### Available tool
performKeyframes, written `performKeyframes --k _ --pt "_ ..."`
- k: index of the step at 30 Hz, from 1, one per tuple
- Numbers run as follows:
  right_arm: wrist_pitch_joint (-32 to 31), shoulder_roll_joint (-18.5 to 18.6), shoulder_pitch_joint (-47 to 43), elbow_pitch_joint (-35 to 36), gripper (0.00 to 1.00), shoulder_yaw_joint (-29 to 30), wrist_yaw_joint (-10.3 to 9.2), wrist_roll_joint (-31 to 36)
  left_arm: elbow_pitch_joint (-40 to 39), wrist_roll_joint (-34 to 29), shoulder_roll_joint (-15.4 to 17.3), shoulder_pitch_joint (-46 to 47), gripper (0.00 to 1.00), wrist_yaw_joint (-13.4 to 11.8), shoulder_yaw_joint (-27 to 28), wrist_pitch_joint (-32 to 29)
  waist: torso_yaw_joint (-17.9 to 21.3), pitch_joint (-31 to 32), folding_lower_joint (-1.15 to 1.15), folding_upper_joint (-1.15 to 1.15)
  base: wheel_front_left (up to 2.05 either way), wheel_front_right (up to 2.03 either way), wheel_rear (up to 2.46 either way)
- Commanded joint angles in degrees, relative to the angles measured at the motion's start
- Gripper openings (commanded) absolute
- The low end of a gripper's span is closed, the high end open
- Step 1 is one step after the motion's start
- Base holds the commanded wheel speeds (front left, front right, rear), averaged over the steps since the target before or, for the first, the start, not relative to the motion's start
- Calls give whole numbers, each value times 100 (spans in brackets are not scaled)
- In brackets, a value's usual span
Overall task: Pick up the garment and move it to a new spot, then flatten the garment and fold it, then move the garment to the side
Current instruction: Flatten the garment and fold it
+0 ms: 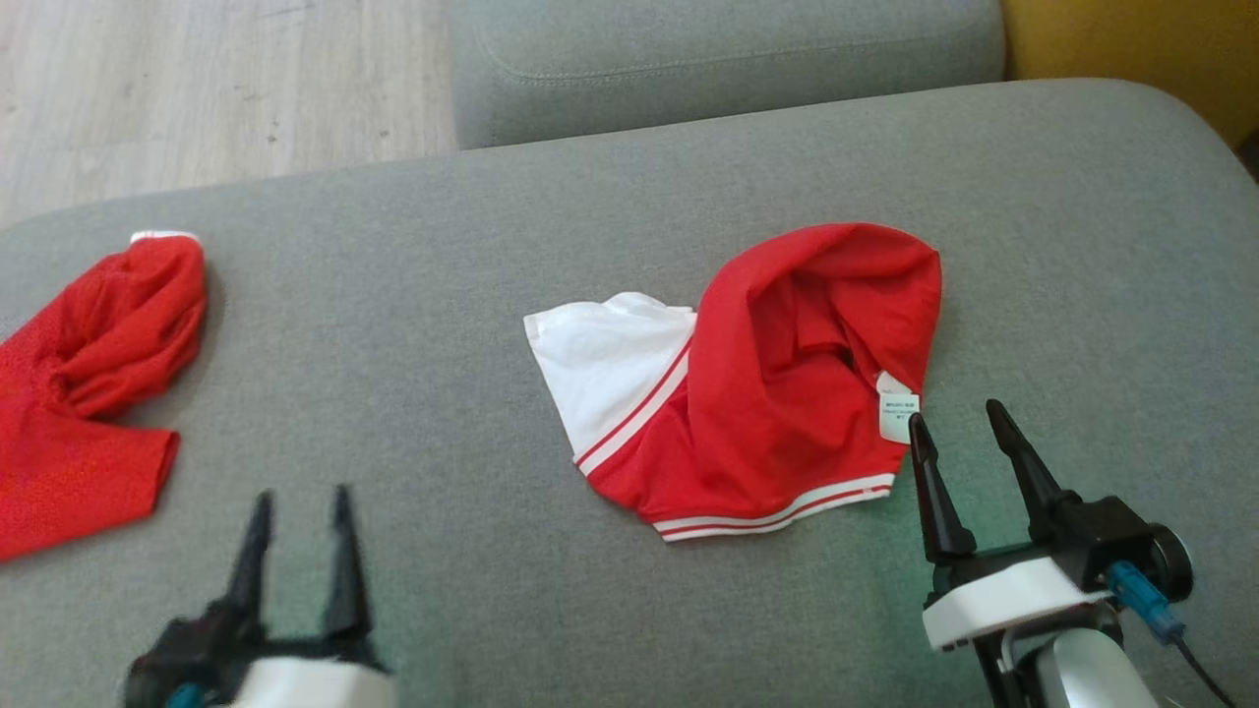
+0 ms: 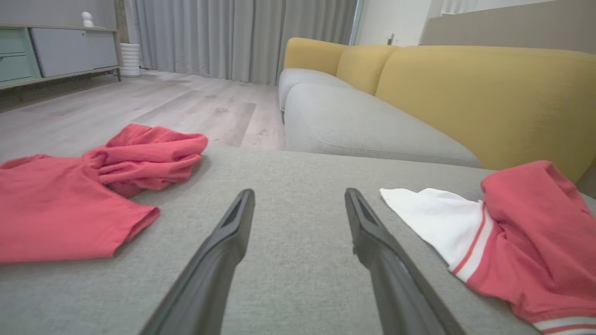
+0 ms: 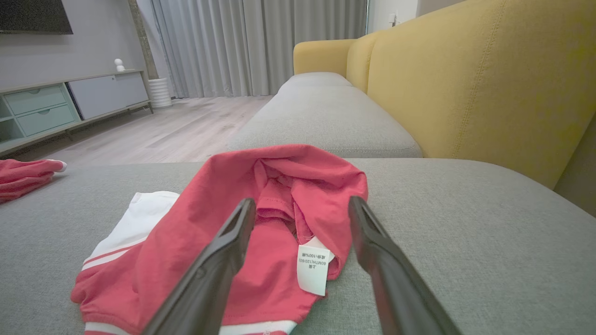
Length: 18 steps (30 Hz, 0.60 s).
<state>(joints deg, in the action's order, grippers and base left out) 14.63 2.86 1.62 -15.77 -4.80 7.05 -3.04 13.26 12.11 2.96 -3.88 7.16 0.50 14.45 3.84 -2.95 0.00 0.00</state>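
1. Red garment [image 1: 777, 393], crumpled, lies centrally on the grey sofa seat [image 1: 443, 295], long axis left-right, white end pointing left.
2. Right gripper [image 1: 956, 410] gapes empty just beside its label [image 1: 897, 413]; left gripper [image 1: 302, 497] likewise spread, well apart.

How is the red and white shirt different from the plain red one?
The red-and-white garment has a white part and stripes; the plain red garment is nearly all red. The red-and-white garment lies mid-cushion, the plain red garment at the left edge. Both lie crumpled on the grey sofa.
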Motion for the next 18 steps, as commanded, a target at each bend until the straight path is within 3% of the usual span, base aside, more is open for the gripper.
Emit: performKeyframes --k 1,5,9,18 --pt "37 2 186 212 100 -157 44 -17 -137 -25 -4 400 100 28 -69 54 42 -29 0 0 0 0 0" --pt "37 2 246 255 100 -211 44 -21 116 145 -5 785 100 31 -828 -35 144 -106 0 0 0 0 0" --pt "37 2 314 308 100 -280 44 -43 488 607 -7 1296 100 32 -1394 -615 281 -209 0 0 0 0 0" --pt "37 2 408 390 100 -351 44 -136 1242 1142 -7 2001 100 -83 -1853 -1634 610 -410 0 0 0 0 0"
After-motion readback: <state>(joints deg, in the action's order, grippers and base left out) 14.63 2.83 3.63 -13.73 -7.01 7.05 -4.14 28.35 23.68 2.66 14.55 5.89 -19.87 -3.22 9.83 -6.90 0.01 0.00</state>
